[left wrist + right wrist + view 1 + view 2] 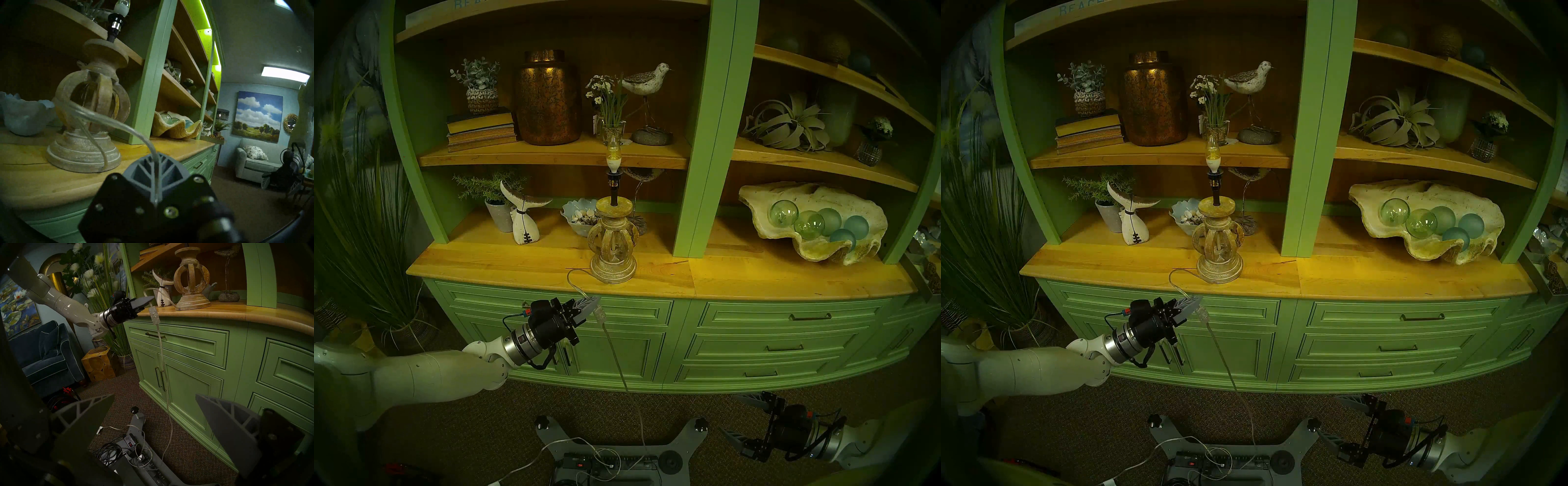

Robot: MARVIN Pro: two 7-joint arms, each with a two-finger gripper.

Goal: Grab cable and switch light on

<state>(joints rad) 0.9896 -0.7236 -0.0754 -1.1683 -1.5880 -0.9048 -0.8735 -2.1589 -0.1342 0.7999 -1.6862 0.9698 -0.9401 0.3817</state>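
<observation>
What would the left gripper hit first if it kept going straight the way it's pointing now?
Probably the lamp. The left gripper, shut on the clear cable, points slightly up over the counter edge toward the lamp's wooden base. Depth is unclear, so it might just pass to the base's right.

The cable [159, 338] is thin, glossy clear plastic, with a clear switch lump [154, 315] at upper centre of the right wrist view. The light [612, 237] has a rough, whitewashed wooden base, a matt black stem and a glassy bulb. The countertop [504, 264] is smooth varnished wood. The cabinet [755, 339] is matt green paint. The jar [547, 101] at upper centre looks like mottled coppery metal.
</observation>
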